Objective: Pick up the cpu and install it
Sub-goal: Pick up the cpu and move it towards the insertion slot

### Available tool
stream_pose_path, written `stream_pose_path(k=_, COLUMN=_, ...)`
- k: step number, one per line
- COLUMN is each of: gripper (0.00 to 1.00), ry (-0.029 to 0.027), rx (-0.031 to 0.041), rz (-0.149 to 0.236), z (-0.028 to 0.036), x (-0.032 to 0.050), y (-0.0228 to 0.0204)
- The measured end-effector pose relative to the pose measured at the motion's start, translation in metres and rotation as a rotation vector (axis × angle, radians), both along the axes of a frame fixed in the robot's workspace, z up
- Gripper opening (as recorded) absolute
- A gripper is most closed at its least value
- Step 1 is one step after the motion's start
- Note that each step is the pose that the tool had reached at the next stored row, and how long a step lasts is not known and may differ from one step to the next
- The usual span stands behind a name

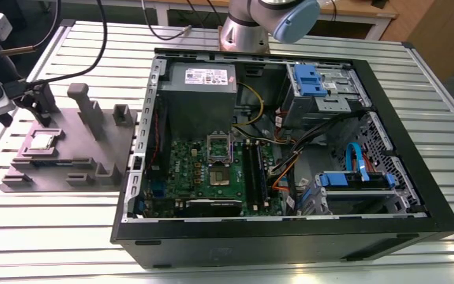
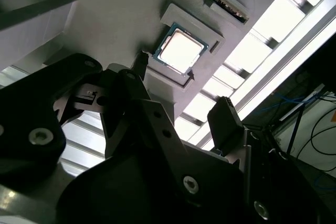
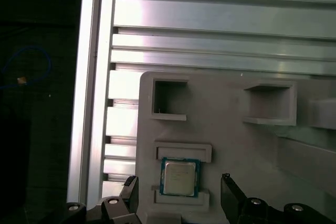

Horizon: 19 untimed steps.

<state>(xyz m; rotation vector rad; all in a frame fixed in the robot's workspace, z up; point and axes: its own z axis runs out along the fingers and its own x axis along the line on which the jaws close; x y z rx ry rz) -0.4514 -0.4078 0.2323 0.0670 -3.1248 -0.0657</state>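
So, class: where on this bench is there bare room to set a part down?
Free: table slats in front of the grey holder and the case, in the exterior view. Crowded: inside the case, and the holder around the cpu.

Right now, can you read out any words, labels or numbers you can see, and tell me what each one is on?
The white sticker on the grey metal power-supply box: print too small to read.
The shiny silver-grey square cpu on the grey plastic fixture: top markings too faint to read.
No other text legible.
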Motion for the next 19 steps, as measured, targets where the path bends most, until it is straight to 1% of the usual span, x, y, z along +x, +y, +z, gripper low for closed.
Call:
stream_pose_path(k=4, gripper=0.72, ry=0.0000, rx=0.0000, rz=0.000, z=-0.0023, x=0.0001, y=0.0000)
stream_pose_path(k=10, gripper=0.72, ry=0.0001, rx=-0.0001, rz=0.000, z=-0.0082, x=0.0000, y=-0.0008)
stream_pose_path(k=17, gripper=0.72, ry=-0.0001, rx=0.0001, rz=-0.001, z=-0.0129, x=0.0003, y=-0.0045)
stream_pose_path(k=19, gripper=0.72, ry=0.0000, rx=-0.0001, rz=-0.002, z=-0.0140, x=0.0015, y=-0.0053)
